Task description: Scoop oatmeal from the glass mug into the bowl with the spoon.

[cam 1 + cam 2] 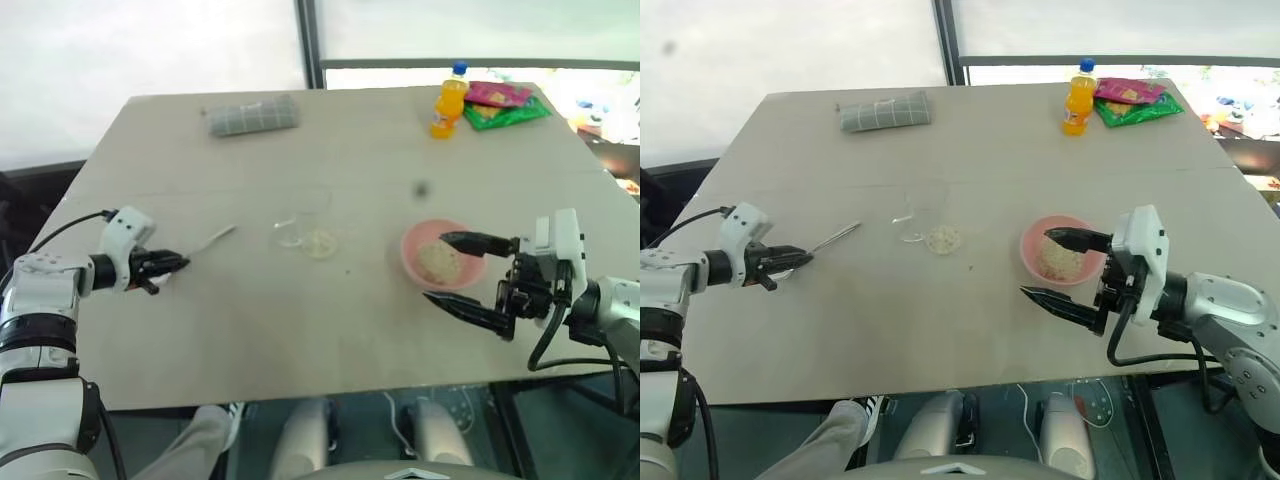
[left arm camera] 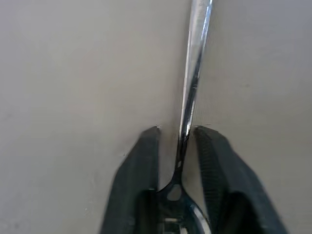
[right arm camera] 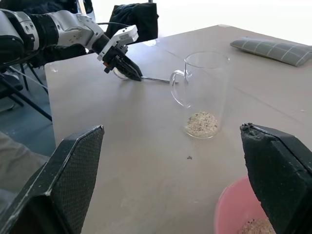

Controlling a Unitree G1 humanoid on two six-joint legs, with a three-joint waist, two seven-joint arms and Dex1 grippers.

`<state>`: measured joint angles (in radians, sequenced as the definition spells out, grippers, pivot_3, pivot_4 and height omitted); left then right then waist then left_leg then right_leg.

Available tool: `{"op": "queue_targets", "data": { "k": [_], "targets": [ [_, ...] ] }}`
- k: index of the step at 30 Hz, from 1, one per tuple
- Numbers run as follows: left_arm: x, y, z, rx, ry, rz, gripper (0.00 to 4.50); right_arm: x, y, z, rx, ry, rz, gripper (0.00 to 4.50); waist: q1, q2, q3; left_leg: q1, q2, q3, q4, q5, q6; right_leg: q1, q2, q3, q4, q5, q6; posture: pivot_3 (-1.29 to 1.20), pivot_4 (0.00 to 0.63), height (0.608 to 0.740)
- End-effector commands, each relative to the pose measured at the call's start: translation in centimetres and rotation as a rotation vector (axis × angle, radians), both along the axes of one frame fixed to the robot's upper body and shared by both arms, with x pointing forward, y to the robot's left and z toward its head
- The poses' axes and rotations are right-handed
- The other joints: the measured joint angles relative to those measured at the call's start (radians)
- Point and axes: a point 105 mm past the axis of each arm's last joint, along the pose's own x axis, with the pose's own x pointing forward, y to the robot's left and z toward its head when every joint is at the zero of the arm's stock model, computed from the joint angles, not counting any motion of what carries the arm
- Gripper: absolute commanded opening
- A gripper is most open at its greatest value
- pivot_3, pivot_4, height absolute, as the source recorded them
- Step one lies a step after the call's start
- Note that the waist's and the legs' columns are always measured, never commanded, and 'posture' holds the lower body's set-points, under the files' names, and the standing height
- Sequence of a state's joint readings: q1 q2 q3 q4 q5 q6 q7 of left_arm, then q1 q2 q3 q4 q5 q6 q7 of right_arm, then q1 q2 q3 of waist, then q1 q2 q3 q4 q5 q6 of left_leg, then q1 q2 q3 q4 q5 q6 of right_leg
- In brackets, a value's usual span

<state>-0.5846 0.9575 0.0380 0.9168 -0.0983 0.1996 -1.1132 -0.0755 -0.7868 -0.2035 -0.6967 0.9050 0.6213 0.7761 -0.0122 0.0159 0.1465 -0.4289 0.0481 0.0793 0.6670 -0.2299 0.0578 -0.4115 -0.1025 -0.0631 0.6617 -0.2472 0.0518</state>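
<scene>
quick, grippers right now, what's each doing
Left gripper: closing on the spoon, which lies on the table.
Right gripper: open, holding nothing, beside the bowl.

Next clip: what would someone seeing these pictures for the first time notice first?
Probably the right gripper, its fingers spread wide around the near side of the pink bowl, which already holds a heap of oatmeal. Next, the left gripper at the table's left, closing on the spoon lying flat on the tabletop. Between them stands the glass mug with a thin layer of oatmeal at its bottom.
</scene>
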Motion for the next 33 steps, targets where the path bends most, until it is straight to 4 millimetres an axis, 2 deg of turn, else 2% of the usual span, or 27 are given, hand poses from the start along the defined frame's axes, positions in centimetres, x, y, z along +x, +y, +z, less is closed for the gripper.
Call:
{"op": "queue_targets", "data": {
  "k": [1,4,7,8,11,13,15,17,21,24,28,33],
  "targets": [
    [-2.9,1.4,-5.7,0.043,0.217,0.101,0.05,0.0,-0.1,0.8,-0.004,-0.049,0.0,4.5,-0.002,0.003,-0.003,0.0,0.0,0.0,0.0,0.0,0.0,0.0,0.0,0.001,0.0,0.0,0.0,0.0,0.15,0.718],
    [-2.1,1.7,-5.9,0.098,0.155,0.139,0.05,0.1,-0.2,0.6,-0.005,-0.045,-0.003,4.5,0.001,0.008,-0.008,0.002,0.0,0.001,0.0,0.0,0.0,0.001,0.0,0.001,0.001,0.0,0.001,0.0,0.15,0.718],
    [-0.1,1.4,-4.3,0.077,0.004,0.174,0.05,0.3,-0.2,0.5,-0.002,-0.047,-0.003,4.5,0.003,0.009,-0.008,0.006,0.0,-0.001,-0.001,0.0,0.0,0.004,0.001,0.001,0.002,0.0,0.0,0.0,0.15,0.718],
    [0.8,1.1,-3.3,0.058,-0.061,0.179,0.05,0.4,-0.2,0.5,-0.001,-0.049,-0.002,4.5,0.003,0.009,-0.008,0.01,0.0,-0.002,-0.001,0.0,0.0,0.006,0.0,0.0,0.002,0.0,0.0,0.0,0.15,0.718],
    [3.7,-0.5,1.5,0.004,-0.332,0.159,0.05,0.8,-0.4,0.8,0.015,-0.059,-0.012,4.5,0.005,0.004,-0.004,0.013,0.001,-0.003,-0.001,-0.001,-0.001,0.009,-0.001,-0.002,0.002,0.0,0.0,0.0,0.15,0.718],
    [4.4,-1.1,2.9,-0.004,-0.408,0.15,0.05,1.0,-0.4,0.9,0.022,-0.065,-0.017,4.5,0.012,-0.01,0.004,0.011,0.002,-0.004,-0.001,-0.001,-0.001,0.009,-0.002,-0.004,0.001,0.0,-0.001,0.0,0.15,0.718],
    [5.5,-2.7,6.3,-0.026,-0.567,0.141,0.05,1.3,-0.5,1.3,0.043,-0.074,-0.026,4.5,0.016,-0.017,0.003,0.006,0.002,-0.005,0.0,0.0,0.0,0.006,-0.002,-0.005,0.0,0.001,-0.002,0.0,0.15,0.718],
    [5.9,-4.0,9.0,-0.027,-0.686,0.133,0.05,1.5,-0.4,1.6,0.059,-0.082,-0.034,4.5,0.026,-0.029,0.01,-0.009,0.001,-0.004,0.003,0.0,-0.001,-0.004,-0.003,-0.005,-0.001,0.006,-0.003,0.0,0.15,0.718],
    [5.9,-6.9,13.8,-0.017,-0.893,0.128,0.05,2.3,-0.6,2.8,0.127,-0.097,-0.078,4.5,0.027,-0.037,0.015,-0.02,-0.002,-0.006,0.005,0.003,-0.005,-0.009,-0.004,-0.007,-0.007,0.01,0.003,0.0,0.15,0.718],
    [5.8,-8.9,16.6,0.029,-1.01,0.102,0.05,3.4,-0.6,4.1,0.185,-0.105,-0.129,4.5,0.027,-0.038,0.016,-0.021,-0.006,-0.005,0.005,0.003,-0.005,-0.009,-0.004,-0.007,-0.009,0.011,0.005,0.0,0.15,0.718],
    [5.7,-11.9,20.7,0.065,-1.171,0.045,0.05,5.1,-0.3,6.9,0.311,-0.11,-0.195,4.5,0.026,-0.041,0.021,-0.02,-0.007,-0.006,0.005,0.002,-0.003,-0.008,-0.003,-0.007,-0.007,0.011,0.006,0.0,0.15,0.718],
    [5.1,-17.4,24.5,0.031,-1.278,-0.137,0.05,7.4,0.1,10.1,0.432,-0.088,-0.293,4.5,0.027,-0.041,0.021,-0.019,-0.007,-0.006,0.006,0.003,-0.002,-0.008,-0.002,-0.009,-0.002,0.011,0.006,0.0,0.15,0.718]
  ]
}}
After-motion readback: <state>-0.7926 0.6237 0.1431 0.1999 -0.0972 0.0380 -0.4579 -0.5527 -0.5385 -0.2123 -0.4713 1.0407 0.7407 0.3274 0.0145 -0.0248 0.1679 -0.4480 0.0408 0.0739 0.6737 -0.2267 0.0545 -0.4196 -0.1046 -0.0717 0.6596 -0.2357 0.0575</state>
